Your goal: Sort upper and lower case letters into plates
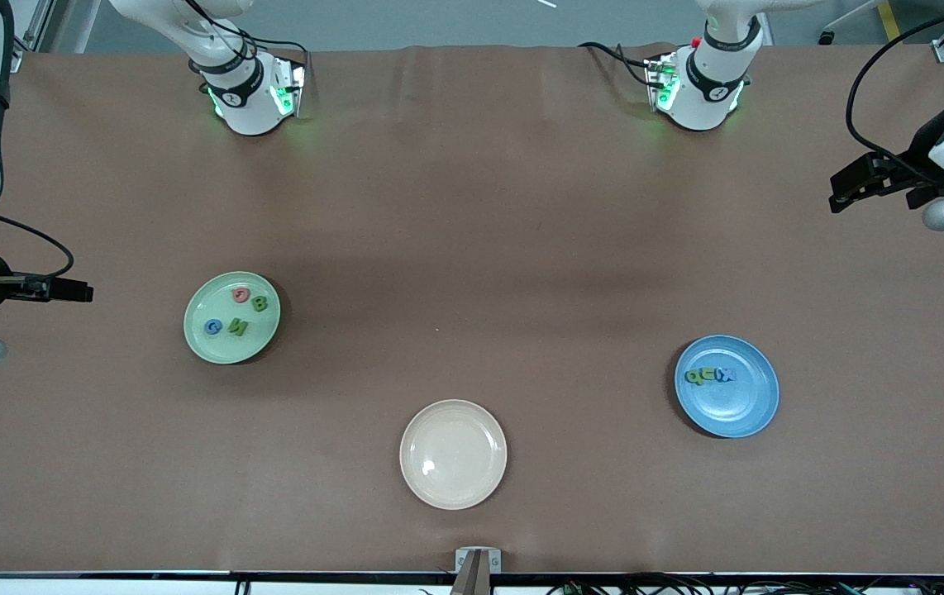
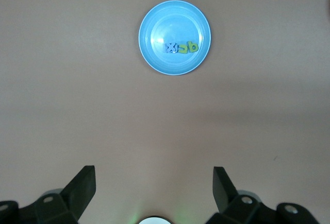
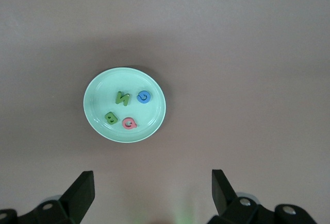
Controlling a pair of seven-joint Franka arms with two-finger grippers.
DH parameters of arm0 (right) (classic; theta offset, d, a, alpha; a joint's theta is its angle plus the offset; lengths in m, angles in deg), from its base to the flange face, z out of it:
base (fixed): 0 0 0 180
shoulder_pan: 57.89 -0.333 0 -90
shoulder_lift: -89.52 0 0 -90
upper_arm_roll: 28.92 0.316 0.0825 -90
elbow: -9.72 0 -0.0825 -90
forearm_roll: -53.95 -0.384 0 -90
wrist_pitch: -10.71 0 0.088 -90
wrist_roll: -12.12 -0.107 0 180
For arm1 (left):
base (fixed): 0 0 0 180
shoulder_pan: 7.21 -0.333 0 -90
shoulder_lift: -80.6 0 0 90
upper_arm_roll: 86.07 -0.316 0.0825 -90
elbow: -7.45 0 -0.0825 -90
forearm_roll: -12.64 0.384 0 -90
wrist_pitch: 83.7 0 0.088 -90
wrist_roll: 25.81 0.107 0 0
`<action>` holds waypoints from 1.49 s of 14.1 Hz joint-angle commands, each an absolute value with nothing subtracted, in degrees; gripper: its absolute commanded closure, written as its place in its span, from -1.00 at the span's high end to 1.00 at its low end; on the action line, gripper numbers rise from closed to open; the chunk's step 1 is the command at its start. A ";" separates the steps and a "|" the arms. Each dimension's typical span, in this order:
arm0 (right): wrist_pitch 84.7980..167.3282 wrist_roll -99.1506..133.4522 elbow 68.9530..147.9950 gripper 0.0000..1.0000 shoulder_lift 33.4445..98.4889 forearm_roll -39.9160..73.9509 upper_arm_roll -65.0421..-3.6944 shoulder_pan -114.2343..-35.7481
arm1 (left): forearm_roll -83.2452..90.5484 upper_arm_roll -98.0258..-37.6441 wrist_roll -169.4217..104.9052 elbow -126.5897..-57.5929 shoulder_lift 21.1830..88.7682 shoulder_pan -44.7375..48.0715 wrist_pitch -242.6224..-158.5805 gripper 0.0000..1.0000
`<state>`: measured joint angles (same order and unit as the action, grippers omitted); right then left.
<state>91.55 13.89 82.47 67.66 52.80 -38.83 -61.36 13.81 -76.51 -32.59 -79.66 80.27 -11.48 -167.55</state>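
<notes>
Mint green plate (image 1: 193, 330) toward the right arm's end of the desk (image 1: 472, 207) carries four letters (image 1: 236, 312): red, blue, two green; blue plate (image 1: 728, 413) toward the left arm's end holds a touching row of four small letters (image 1: 710, 376). Cream plate (image 1: 453, 487) sits between the two, nearer the front camera. Left pincer (image 2: 153, 188) and right pincer (image 3: 152, 190) both wide and holding nothing, each above bare desk well apart from its plate, left arm waiting, right arm moving.

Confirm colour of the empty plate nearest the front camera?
Cream-beige plate, plain, no pattern; shows best in the front view.
</notes>
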 commanded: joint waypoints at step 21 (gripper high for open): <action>91.30 8.97 93.65 1.00 83.62 51.14 -33.58 -56.84 | 14.31 -75.97 -31.70 -79.21 80.25 -11.43 -166.14 1.00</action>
